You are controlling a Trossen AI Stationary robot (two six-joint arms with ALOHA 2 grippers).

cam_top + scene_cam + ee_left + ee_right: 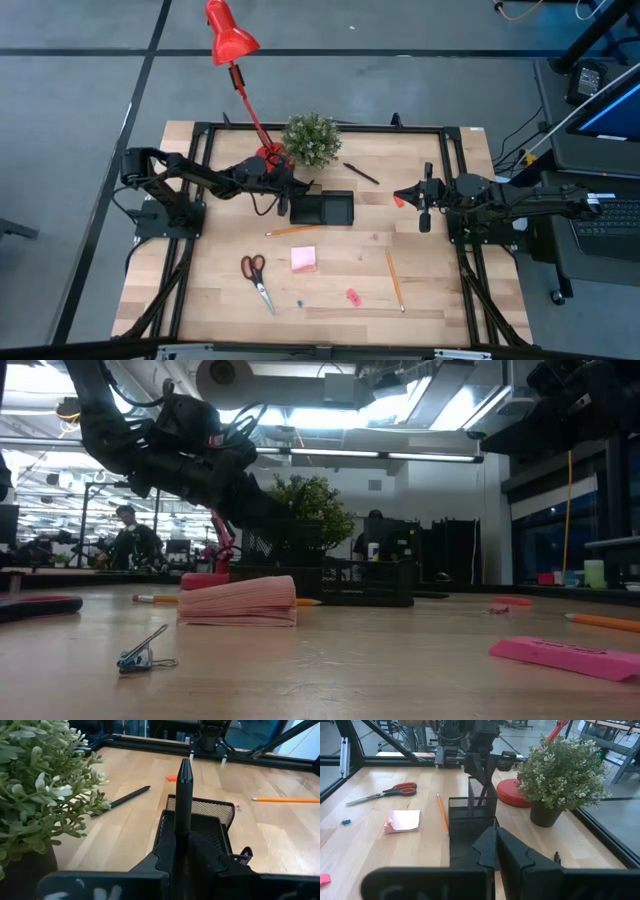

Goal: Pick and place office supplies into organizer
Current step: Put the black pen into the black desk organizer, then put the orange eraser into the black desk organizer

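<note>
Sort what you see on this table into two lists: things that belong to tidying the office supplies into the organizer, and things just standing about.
Belongs to the job:
organizer
black pen held in the left hand
scissors
sticky-note pad
two pencils
second black pen

Just standing about:
red lamp
potted plant

This was a robotics lab set in an open-plan office. A wooden surface (340,290) sat inside a black metal frame (320,128) on a grey floor marked with dark tape lines. Beyond the surface, rows of ceiling strip lights (400,456) ran over desks with monitors (385,545), and a person (130,538) sat there. Beside the frame's right side stood a cart with a laptop (610,215) and cables.
</note>
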